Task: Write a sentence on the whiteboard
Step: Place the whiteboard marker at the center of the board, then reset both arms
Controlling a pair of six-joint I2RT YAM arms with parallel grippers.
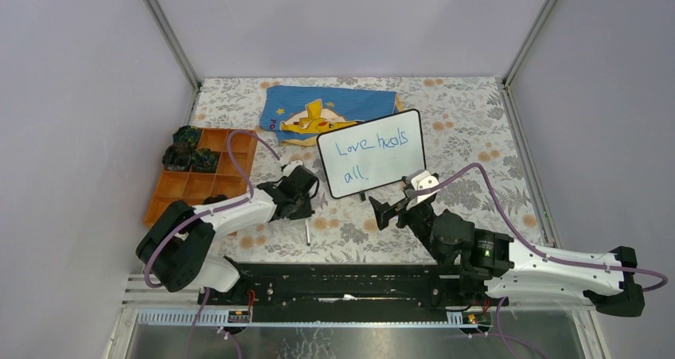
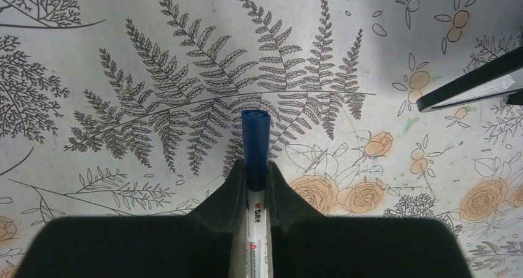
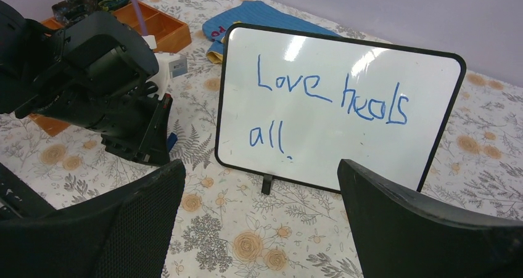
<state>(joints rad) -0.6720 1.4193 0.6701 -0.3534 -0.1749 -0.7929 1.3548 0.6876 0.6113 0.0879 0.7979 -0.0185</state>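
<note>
In the top view, the whiteboard (image 1: 372, 153) stands at the centre of the floral table (image 1: 470, 120), just in front of a blue cloth (image 1: 330, 112). An orange tray (image 1: 199, 185) sits at the left. The sentence (image 1: 370, 146) runs in two blue lines across the board. The left gripper (image 1: 303, 208) points down lower left of the board, and the right gripper (image 1: 396, 204) is just below its lower right edge.

In the left wrist view, the jaws are clamped on a blue-capped marker (image 2: 255, 139) at frame centre, and a board corner shows at the right edge.

In the right wrist view, the fingers (image 3: 123, 216) are spread wide apart and hold nothing. The board fills the upper middle, reading "Love heals all."
</note>
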